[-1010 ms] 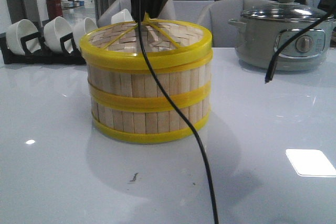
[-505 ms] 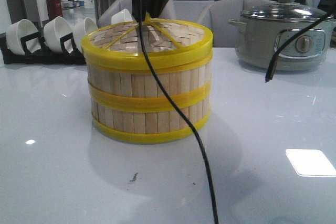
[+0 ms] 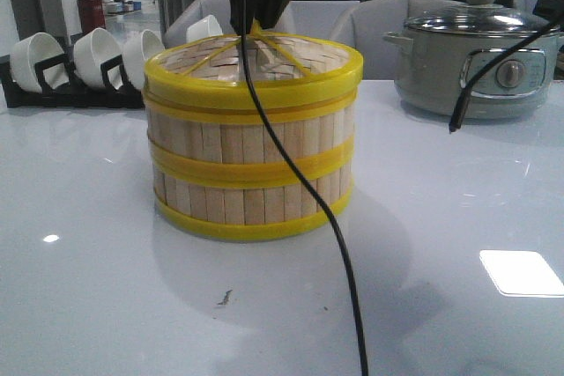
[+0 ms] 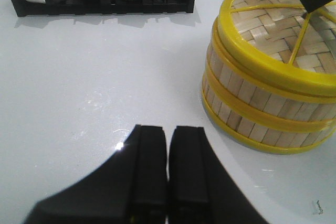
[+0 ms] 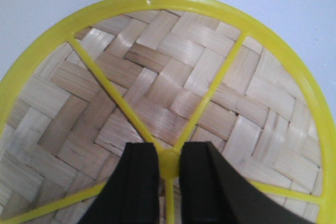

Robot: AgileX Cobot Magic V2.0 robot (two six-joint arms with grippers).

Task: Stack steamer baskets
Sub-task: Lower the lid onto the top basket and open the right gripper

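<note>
Clearly, no brand or writing can be read on anything; the pot at the far right of the table shows only a round dial on its front panel. 2 steamer baskets stand stacked near the middle of the table, well away from its near edge, with bare tabletop on all sides. What lies inside them is hidden, because a woven lid with yellow spokes sits on top, level with the upper rim in the front view. The right gripper is above the stack, its jaws narrow and pinching the yellow knob at the lid's centre. The left gripper is high over the bare table beside the stack, jaws pressed together and holding nothing. A black rack with white cups stands at the far left edge.
</note>
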